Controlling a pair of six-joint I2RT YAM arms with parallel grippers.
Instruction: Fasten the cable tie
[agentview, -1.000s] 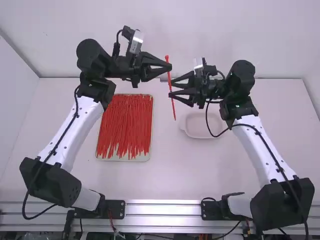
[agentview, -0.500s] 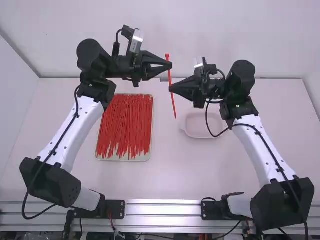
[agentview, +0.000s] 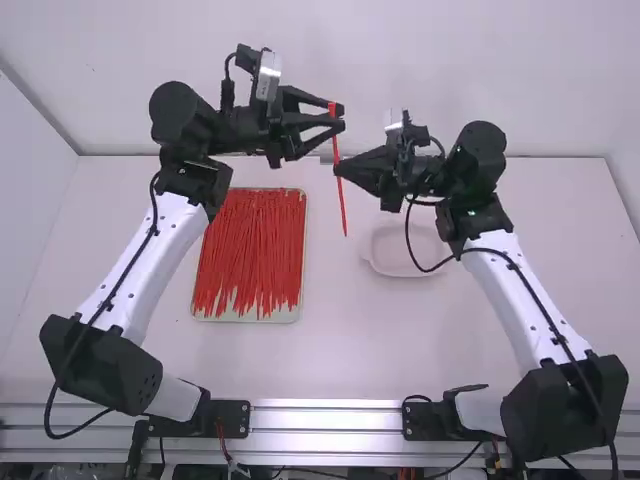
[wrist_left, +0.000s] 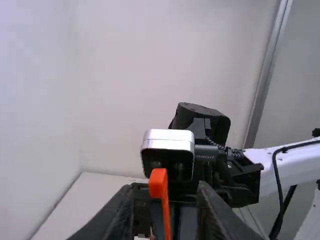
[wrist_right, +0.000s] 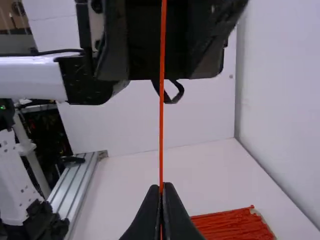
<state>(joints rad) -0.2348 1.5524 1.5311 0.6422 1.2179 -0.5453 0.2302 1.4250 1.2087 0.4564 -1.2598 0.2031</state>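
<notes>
Your right gripper is clenched on the cable tie. In the right wrist view its fingers meet with no gap, the red strap pinched at their tips and running straight out from them toward the other arm's gripper.

Your left gripper is released. Its fingers stand wide apart, and the tie's square head sits in the gap between them, nearer one finger than the other — whether it touches that finger cannot be told.

From the high view the strap hangs nearly upright. Its head is up between the left fingertips, the right fingertips grip it partway down, and the tail hangs free below them. Both grippers are held well above the table, tip to tip and close together. The tail ends over the gap between the tray of red ties, which lies below the left fingers, and the white dish, below the right wrist.
</notes>
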